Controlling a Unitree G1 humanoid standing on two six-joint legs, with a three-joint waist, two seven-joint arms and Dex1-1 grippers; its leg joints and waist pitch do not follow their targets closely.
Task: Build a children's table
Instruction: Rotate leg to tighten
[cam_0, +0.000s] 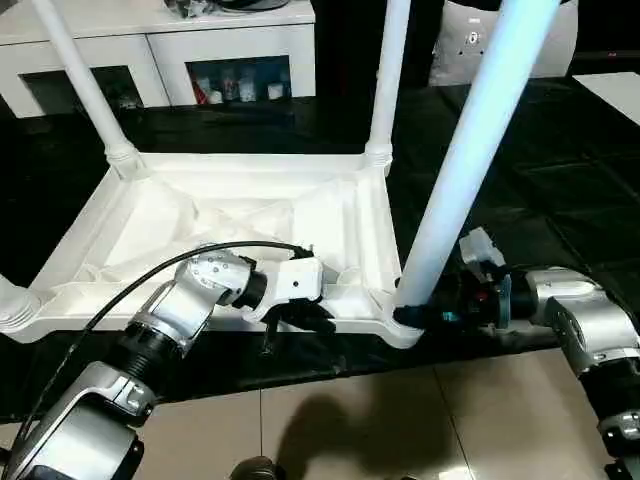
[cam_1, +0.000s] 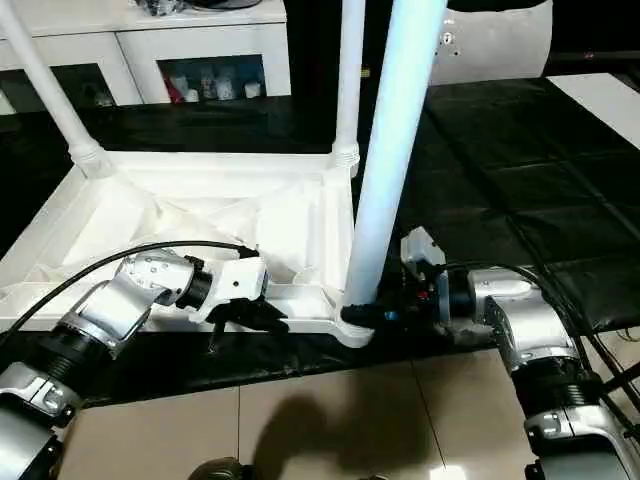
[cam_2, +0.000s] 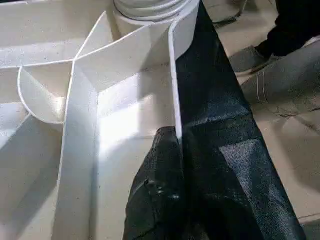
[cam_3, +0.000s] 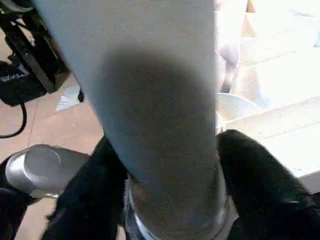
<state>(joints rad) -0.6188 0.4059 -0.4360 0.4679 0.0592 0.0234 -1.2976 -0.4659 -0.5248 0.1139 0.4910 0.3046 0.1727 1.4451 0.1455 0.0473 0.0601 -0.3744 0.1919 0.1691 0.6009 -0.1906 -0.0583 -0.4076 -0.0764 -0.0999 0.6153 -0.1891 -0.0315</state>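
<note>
The children's table lies upside down, its ribbed underside (cam_0: 240, 215) facing up on the black-covered work table (cam_0: 560, 180). White legs stand in the far left socket (cam_0: 75, 80) and the far right socket (cam_0: 388, 70). A third leg (cam_0: 470, 150) rises, leaning slightly, from the near right corner socket. My right gripper (cam_0: 425, 315) grips that leg just above its base, one black finger (cam_3: 255, 185) on each side of the tube. My left gripper (cam_0: 295, 315) is shut on the tabletop's near rim wall (cam_2: 175, 90), close to that same corner.
A white cabinet (cam_0: 230, 50) with glass-paned doors stands behind the work table. Tiled floor (cam_0: 400, 420) lies just below the table's near edge. A person's shoe (cam_2: 250, 55) rests on the floor in the left wrist view. The near left corner socket (cam_0: 12, 305) is at the picture's edge.
</note>
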